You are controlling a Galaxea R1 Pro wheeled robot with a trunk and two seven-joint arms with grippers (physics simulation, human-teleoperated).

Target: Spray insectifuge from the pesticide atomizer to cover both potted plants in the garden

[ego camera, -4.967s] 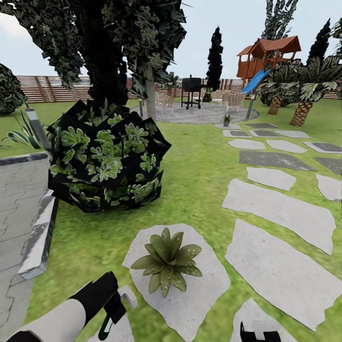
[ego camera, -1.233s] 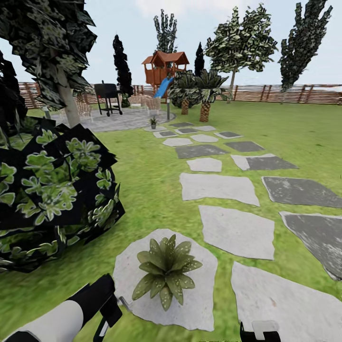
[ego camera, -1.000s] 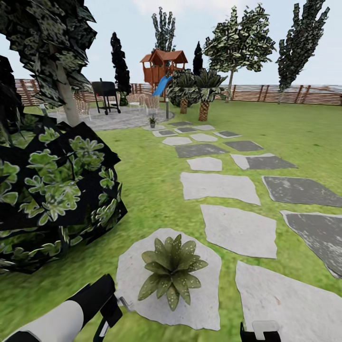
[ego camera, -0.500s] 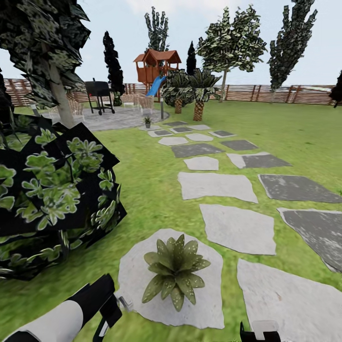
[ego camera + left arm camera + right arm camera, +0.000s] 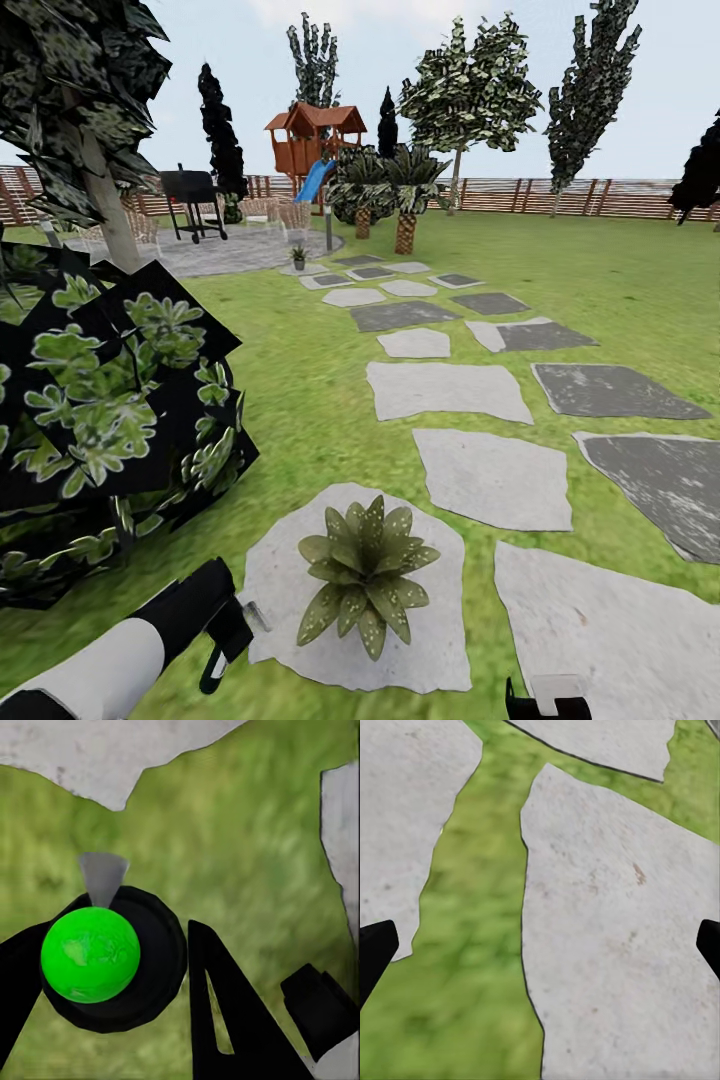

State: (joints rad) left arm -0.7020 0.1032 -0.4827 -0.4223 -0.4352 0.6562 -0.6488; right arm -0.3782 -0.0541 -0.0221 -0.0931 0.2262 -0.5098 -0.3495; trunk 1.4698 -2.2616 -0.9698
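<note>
The left gripper (image 5: 150,975) is clamped on the dark pesticide atomizer (image 5: 112,956) (bright green cap toward the wrist camera). The right gripper (image 5: 540,945) is spread wide over grey stepping stones (image 5: 607,915). The near white-speckled potted plant (image 5: 365,575) sits just ahead, a second small potted plant (image 5: 297,256) far off by the round paved patio (image 5: 240,250). The spray could miss leaves if the nozzle is misaimed. No writing is legible.

Head looks forward over lawn (image 5: 330,400); wrists face ground closely.
</note>
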